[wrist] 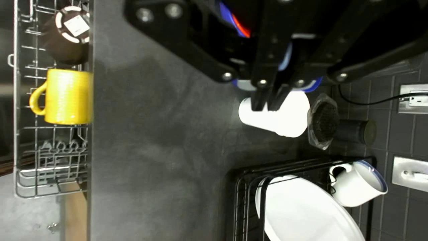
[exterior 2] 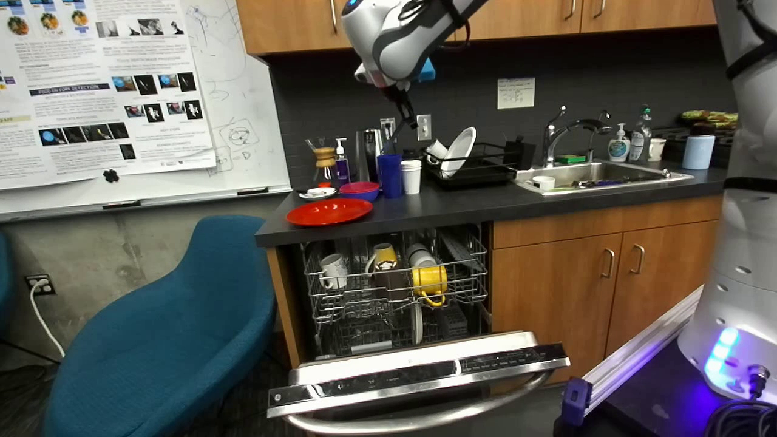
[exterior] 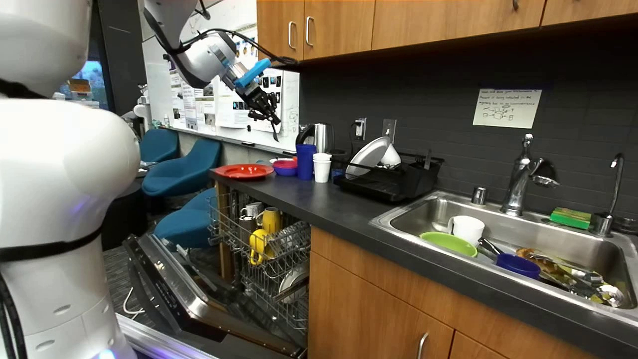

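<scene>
Hovering near blue cup (exterior 2: pixel 390 176), pincer (wrist: pixel 265 106) (plate (wrist: pixel 304 214) in drainer (exterior: pixel 374 189)).

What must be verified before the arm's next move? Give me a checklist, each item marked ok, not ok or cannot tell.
1. Gripper shut: ok; the jaws come together in the wrist view.
2. Firm grip on the slender dark piece: cannot tell; it hangs at the fingertips in an exterior view.
3. Gripper clear of the blue cup: ok; a gap shows in both exterior views.
4. Blue cup and white cups upright: ok; they stand on the counter.
5. Dishwasher door out of the way: ok; it stands open below the counter, the upper rack jutting past the counter edge.
</scene>
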`<act>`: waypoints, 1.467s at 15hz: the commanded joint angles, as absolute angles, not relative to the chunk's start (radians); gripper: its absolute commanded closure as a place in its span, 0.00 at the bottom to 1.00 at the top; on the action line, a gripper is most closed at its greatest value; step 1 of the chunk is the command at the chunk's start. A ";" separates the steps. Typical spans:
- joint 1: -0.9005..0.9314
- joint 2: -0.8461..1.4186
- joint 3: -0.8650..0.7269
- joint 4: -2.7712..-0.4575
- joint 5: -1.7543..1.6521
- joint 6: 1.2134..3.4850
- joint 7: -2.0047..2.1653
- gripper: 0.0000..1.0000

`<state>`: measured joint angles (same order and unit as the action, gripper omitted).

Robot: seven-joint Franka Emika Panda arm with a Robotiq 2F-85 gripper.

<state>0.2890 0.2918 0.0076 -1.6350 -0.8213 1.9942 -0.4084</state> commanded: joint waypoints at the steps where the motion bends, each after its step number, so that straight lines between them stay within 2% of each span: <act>1: 0.233 0.158 0.068 -1.777 -0.811 1.958 -0.412 0.98; 9: 0.206 0.026 0.130 -1.894 -0.697 1.833 -0.454 0.98; 22: 0.217 0.040 0.178 -1.927 -0.580 1.664 -0.488 0.98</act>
